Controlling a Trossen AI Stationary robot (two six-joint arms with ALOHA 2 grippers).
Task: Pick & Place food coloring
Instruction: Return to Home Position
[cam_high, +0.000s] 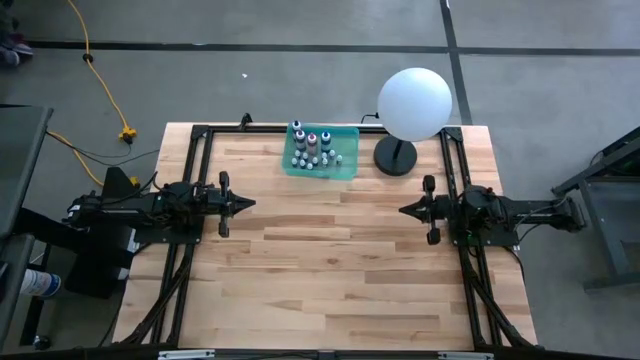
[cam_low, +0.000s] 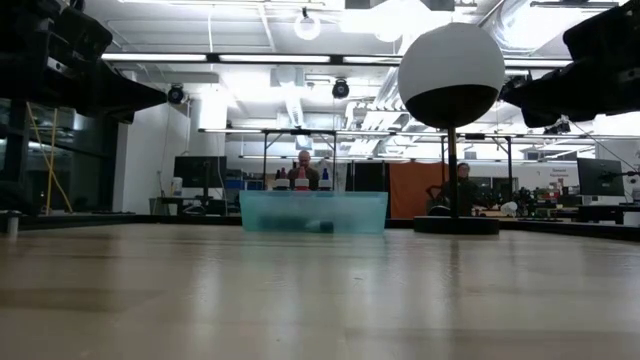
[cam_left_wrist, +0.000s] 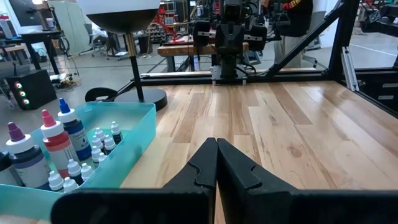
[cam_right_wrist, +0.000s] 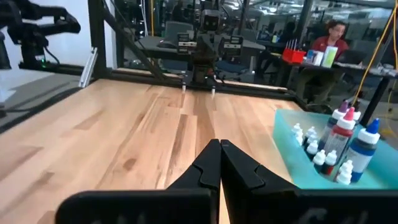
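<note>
The food coloring bottles (cam_high: 312, 150) stand upright inside a translucent teal tray (cam_high: 345, 167) near the table's far edge. In the left wrist view, three larger bottles with purple, pink and blue caps (cam_left_wrist: 48, 140) rise behind several tiny white ones (cam_left_wrist: 93, 152). The right wrist view shows the bottles (cam_right_wrist: 339, 146) too. My left gripper (cam_high: 250, 203) hovers shut over the table's left part, pointing right. My right gripper (cam_high: 403, 210) hovers shut over the right part, pointing left. Both are nearer to me than the tray and apart from it.
A white globe lamp (cam_high: 414, 103) on a black round base (cam_high: 395, 158) stands just right of the tray at the far edge. Black frame rails (cam_high: 200, 140) run along the table's left, far and right sides. Bare wood (cam_high: 330, 260) lies between the grippers. People sit in the room beyond.
</note>
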